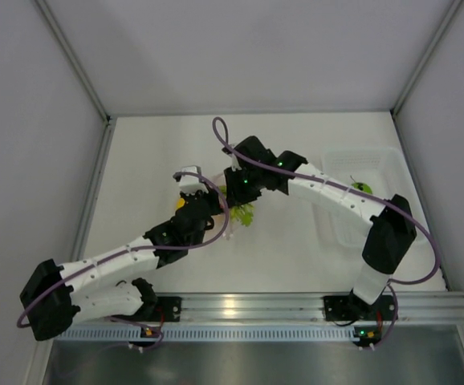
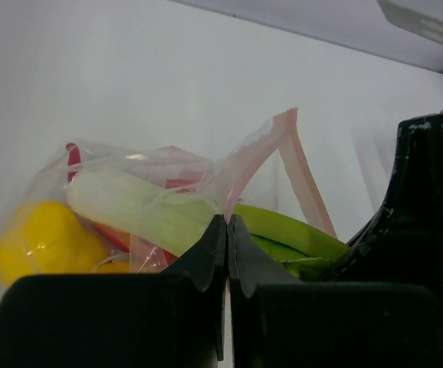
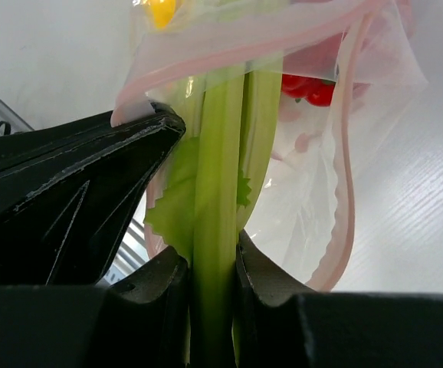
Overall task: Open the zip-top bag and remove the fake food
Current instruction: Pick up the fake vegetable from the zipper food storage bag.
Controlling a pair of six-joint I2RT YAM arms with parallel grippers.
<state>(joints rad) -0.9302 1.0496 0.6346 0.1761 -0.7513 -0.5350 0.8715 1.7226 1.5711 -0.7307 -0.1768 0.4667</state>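
Well into the removal step, with the bag (image 2: 267, 153) already open at its pink zip strip (image 3: 336, 230) and most of the toy food (image 2: 41, 241) inside it. Held up over mid-table in the overhead view, with a white tray (image 1: 384, 160) at 3 o'clock of it.

For the left gripper (image 2: 228, 230): closed flat on a fold of the bag's thin film, holding the lip up. For the right gripper (image 3: 215, 268): narrow, clamped on a green stalk (image 3: 218, 153) reaching out through the mouth, with a leaf at 9 o'clock of it.

Next, probably: draw the stalk straight back out of the mouth, towards 3 o'clock and the tray. Calls for a firm left pinch, so as not to drag the whole bag along. Worth watching for the leaf snagging on the strip.
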